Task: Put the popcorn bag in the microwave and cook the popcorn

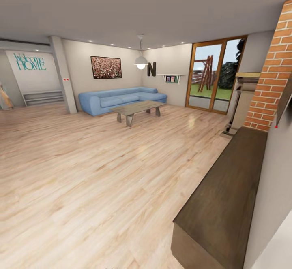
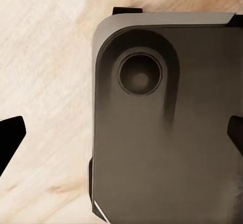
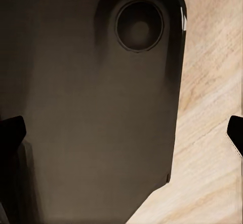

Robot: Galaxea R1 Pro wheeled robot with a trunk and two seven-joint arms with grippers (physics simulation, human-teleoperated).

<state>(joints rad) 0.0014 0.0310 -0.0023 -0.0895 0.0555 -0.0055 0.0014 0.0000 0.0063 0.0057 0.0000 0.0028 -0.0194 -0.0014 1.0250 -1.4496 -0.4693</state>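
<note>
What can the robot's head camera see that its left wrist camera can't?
The head view alone takes in a living room: a blue sofa, a coffee table, a framed picture, a hanging lamp, a glass door, a brick column and a dark wooden cabinet.

The left wrist view alone has the robot's dark grey base up close, between the black fingertips of the left pincer, which are spread wide.

Both show the light wooden floor.

home living room | blue sofa [image 1: 121, 100] | coffee table [image 1: 138, 109] | plank floor [image 1: 81, 171]
</note>
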